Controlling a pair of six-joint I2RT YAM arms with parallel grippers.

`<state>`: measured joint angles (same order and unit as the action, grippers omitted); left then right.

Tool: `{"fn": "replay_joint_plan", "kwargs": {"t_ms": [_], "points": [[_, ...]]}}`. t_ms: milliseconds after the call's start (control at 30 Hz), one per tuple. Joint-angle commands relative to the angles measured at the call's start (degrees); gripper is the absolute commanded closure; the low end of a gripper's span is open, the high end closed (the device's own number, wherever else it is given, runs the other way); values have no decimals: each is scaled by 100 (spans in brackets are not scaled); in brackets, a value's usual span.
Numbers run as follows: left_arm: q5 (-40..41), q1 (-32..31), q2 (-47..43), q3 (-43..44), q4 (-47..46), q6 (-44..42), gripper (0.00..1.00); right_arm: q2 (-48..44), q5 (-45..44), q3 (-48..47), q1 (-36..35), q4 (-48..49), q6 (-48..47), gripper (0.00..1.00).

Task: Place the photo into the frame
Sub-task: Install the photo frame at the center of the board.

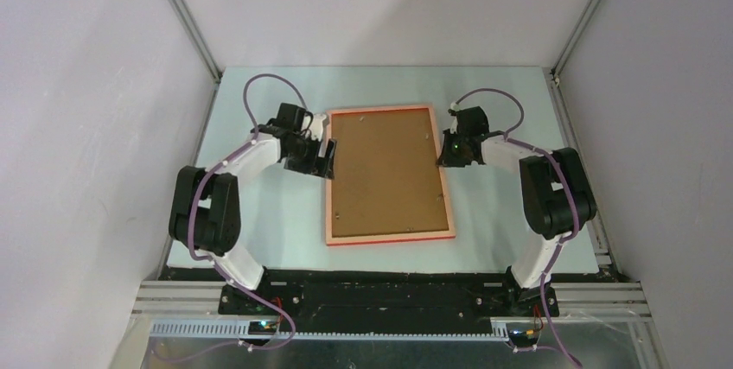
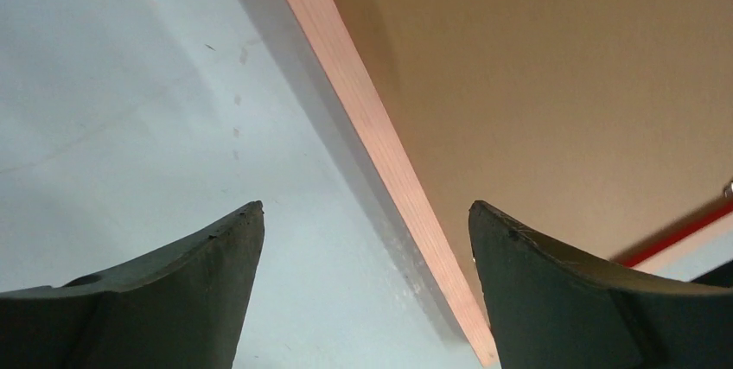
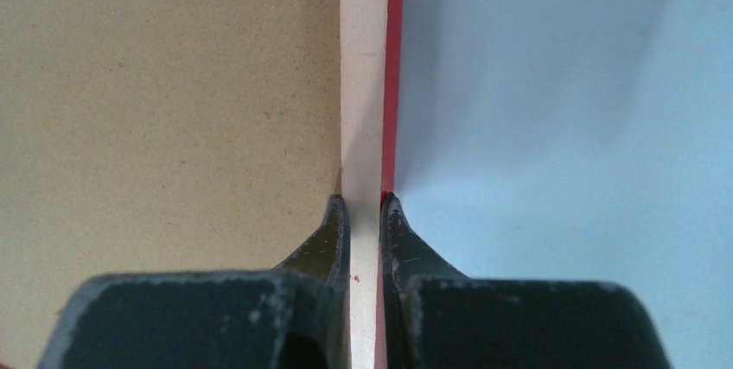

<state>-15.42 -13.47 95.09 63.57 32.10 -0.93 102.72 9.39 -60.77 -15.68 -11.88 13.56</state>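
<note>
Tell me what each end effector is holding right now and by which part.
The right end effector pinches the frame by its right side rail. The left end effector is open at the left rail, holding nothing.

Red frame (image 1: pixel 389 237) face-down, pale back edges up

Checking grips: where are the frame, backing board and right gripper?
frame (image 1: pixel 389 237): top view, near rail.
backing board (image 1: pixel 385 174): top view, its middle.
right gripper (image 3: pixel 363 200): right wrist view, between its fingertips, pinching the frame's rail.
</note>
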Motion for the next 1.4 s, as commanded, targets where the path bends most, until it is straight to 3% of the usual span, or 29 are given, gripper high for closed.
{"fn": "replay_joint_plan", "kwargs": {"t_ms": [0,233,667,1367], "points": [[-199,-243,-312,-182,155,-359,7,5,0,-95,77,664,547,100],[-385,-512,-210,-392,207,-424,8,-37,71,-97,188,683,469,100],[9,-940,-400,-748,204,-546,15,-67,256,-93,292,705,343,100],[690,-1461,-39,-512,151,-435,28,-38,420,-95,305,680,253,100]]}}
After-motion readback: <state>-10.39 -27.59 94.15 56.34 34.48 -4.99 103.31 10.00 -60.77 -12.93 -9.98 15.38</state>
